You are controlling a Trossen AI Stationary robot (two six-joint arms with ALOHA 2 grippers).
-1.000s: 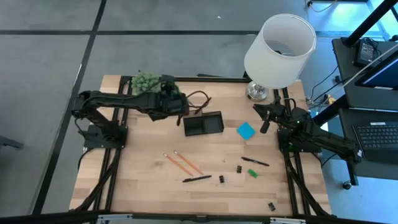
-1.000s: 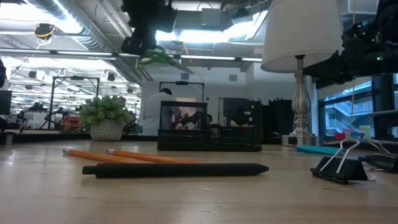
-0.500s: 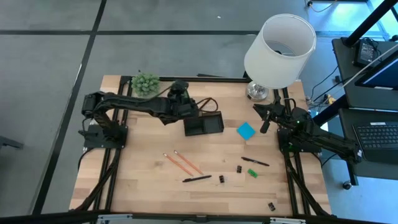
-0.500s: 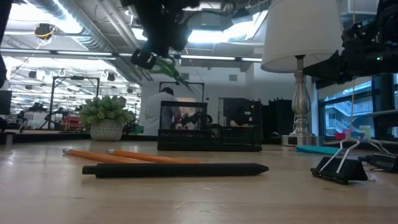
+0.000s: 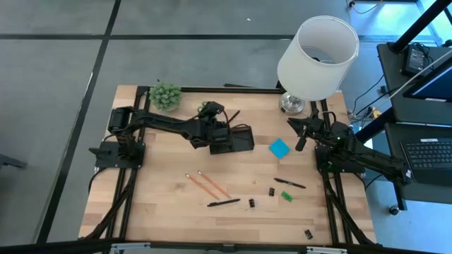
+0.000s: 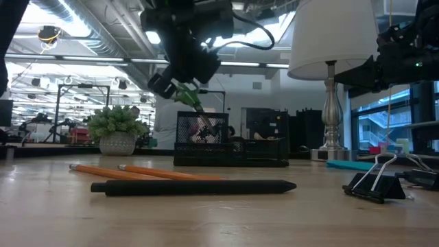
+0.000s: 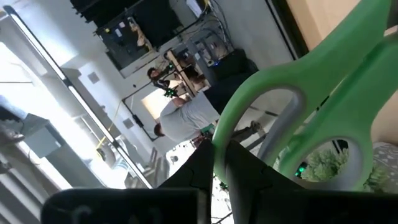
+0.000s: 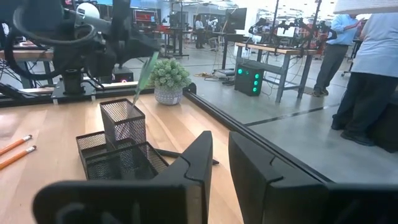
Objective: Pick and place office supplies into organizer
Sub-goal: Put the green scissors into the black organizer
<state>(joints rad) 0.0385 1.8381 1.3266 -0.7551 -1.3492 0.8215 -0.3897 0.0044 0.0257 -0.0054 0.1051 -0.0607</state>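
Note:
My left gripper point(image 5: 214, 121) hangs over the left end of the black mesh organizer point(image 5: 239, 141), shut on the green-handled scissors point(image 6: 186, 90). The scissors slant down, and their blades point(image 6: 203, 121) reach into the organizer's tall cup point(image 6: 200, 136). The right wrist view shows them as a green strip point(image 8: 145, 73) above that cup point(image 8: 122, 121). On the wood lie two orange pencils point(image 5: 205, 185), a black pen point(image 5: 223, 203), a second pen point(image 5: 290, 183), a blue pad point(image 5: 280, 148), clips point(image 5: 251, 203) and a green piece point(image 5: 286, 196). My right gripper point(image 8: 221, 163) hangs part open at the table's right, holding nothing. My left gripper pinches the rim of one green handle loop point(image 7: 222, 127) between its two fingers. The fingers come about level from the table's left. The scissors are lifted clear and hang tilted below the fingers, handles up and blades down in the tall cup.
A white-shaded lamp point(image 5: 318, 53) stands at the far right and a potted plant point(image 5: 164, 95) at the far left. People stand in the room beyond the table. Bare wood lies between the organizer and the pencils.
My left gripper has gone toward the table's right edge and down, to above the organizer, and has rolled. The scissors in it have tipped from nearly level to slanting down, and their blades now reach into the tall cup.

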